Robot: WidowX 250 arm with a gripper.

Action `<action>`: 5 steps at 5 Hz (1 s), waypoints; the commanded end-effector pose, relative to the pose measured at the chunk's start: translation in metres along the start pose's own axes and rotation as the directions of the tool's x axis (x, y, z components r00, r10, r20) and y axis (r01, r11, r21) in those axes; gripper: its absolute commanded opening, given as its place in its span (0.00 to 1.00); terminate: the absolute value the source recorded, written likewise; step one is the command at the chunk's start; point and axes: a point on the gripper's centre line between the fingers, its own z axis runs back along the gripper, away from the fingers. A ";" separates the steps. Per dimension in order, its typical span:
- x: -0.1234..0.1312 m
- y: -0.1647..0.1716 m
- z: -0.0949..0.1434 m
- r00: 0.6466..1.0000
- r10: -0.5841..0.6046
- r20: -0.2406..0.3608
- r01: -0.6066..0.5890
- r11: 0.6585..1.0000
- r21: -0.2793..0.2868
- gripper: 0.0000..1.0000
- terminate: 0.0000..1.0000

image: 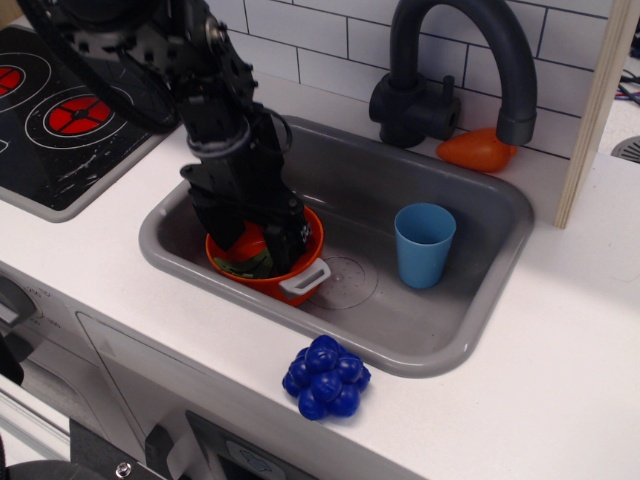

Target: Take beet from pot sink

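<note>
The orange pot (pixel 312 240) sits in the left part of the grey sink (pixel 470 345); one grey handle (pixel 304 281) shows at its front right. My black gripper (pixel 255 250) reaches down inside the pot with its fingers apart. Of the beet only the green leaves (pixel 245 267) show between the fingers; its magenta body is hidden behind the gripper. I cannot tell whether the fingers touch the beet.
A light blue cup (pixel 423 243) stands upright in the sink's right half. A blue bunch of grapes (pixel 326 376) lies on the white counter in front of the sink. An orange teardrop toy (pixel 476 150) lies behind the sink by the black faucet (pixel 445 80). A stovetop (pixel 70 110) is at the left.
</note>
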 end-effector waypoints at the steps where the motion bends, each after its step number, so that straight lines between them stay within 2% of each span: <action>1: 0.001 -0.001 -0.017 1.000 -0.005 0.014 0.004 0.998 0.070 1.00 0.00; 2: 0.002 0.000 -0.024 1.000 -0.013 0.005 0.013 0.996 0.086 0.00 0.00; 3: 0.004 -0.001 -0.008 1.000 -0.001 0.015 0.000 0.998 0.063 0.00 0.00; 5: 0.017 0.004 0.050 0.995 0.082 0.051 -0.081 0.997 -0.020 0.00 0.00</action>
